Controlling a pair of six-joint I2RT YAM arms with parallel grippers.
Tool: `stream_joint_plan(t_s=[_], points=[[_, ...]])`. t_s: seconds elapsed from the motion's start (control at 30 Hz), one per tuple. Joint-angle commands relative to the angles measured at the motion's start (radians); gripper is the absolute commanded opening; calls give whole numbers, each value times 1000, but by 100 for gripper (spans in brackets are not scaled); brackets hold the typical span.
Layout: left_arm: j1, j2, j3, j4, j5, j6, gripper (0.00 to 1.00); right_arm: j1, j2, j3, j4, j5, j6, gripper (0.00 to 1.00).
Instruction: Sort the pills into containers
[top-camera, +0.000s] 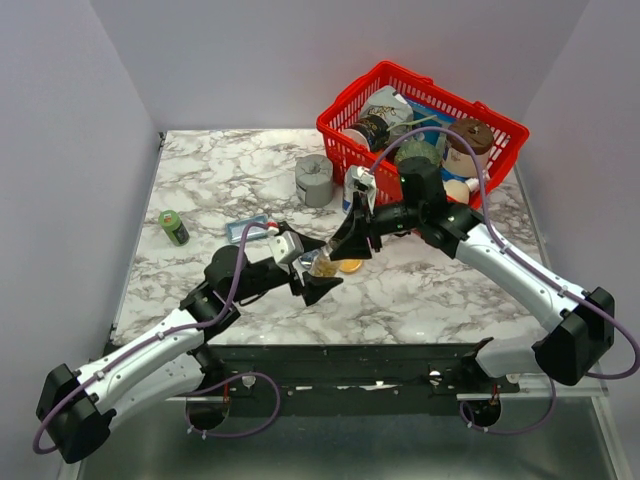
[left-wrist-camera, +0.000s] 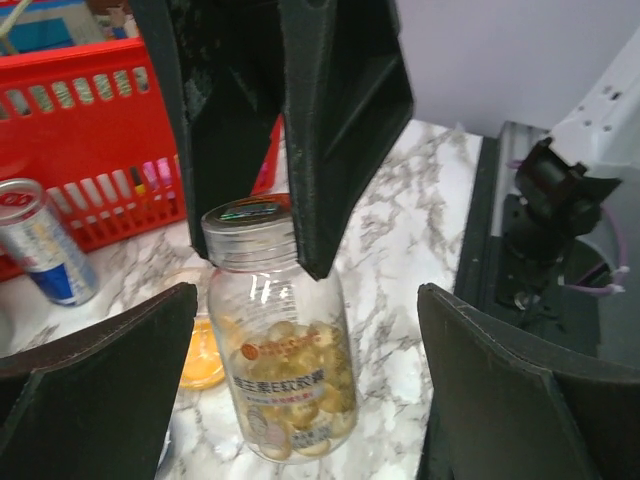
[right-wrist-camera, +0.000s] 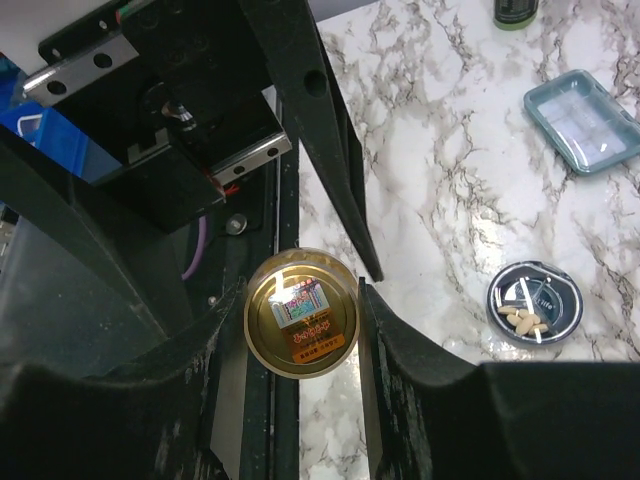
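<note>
A clear bottle (left-wrist-camera: 285, 370) of yellow softgel pills with a gold lid (right-wrist-camera: 300, 312) is held tilted in the air above mid-table (top-camera: 322, 266). My right gripper (right-wrist-camera: 302, 300) reaches in from the side and is shut on the lid. My left gripper (left-wrist-camera: 307, 330) is open, with its fingers (left-wrist-camera: 110, 370) wide on both sides of the bottle and not touching it. The translucent orange dish (left-wrist-camera: 197, 355) lies just right of the bottle. The silvery dish with a dark inside (right-wrist-camera: 535, 303) holds a few pale pills.
A red wire basket (top-camera: 420, 120) of goods stands at the back right. A grey squat cylinder (top-camera: 313, 180) and a drink can (left-wrist-camera: 40, 250) stand near it. A teal pill case (right-wrist-camera: 583, 120) and a green can (top-camera: 174, 227) lie to the left.
</note>
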Motion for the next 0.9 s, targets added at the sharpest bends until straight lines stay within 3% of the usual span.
stream_joint_plan(t_s=[0.0, 0.27, 0.37, 0.4, 0.5, 0.6, 0.67, 0.77, 0.8, 0.87], points=[[-22, 9, 37, -88, -181, 113, 97, -6, -28, -2, 58, -35, 22, 1], [-22, -9, 12, -101, -191, 92, 83, -33, -33, 1, 61, -14, 36, 1], [-22, 8, 18, -94, -170, 76, 58, -33, -34, -10, 73, -15, 44, 1], [-22, 20, 21, -92, -165, 75, 43, -33, -31, -11, 78, -18, 48, 1], [-22, 41, 30, -86, -139, 70, 31, -32, -30, -22, 96, -32, 65, 1], [-22, 51, 32, -97, -121, 87, 0, -33, -28, -34, 114, -60, 65, 2], [-22, 46, 23, -111, -112, 122, 0, -33, -27, -38, 114, -83, 65, 5], [-22, 19, 3, -147, -106, 180, 0, -33, -25, -30, 76, -123, 44, 24], [-22, 2, -3, -166, -106, 223, 0, -33, -22, -7, 52, -126, 7, 43], [-20, -14, -20, -184, -113, 251, 0, -33, -13, 22, -35, -112, -36, 61]])
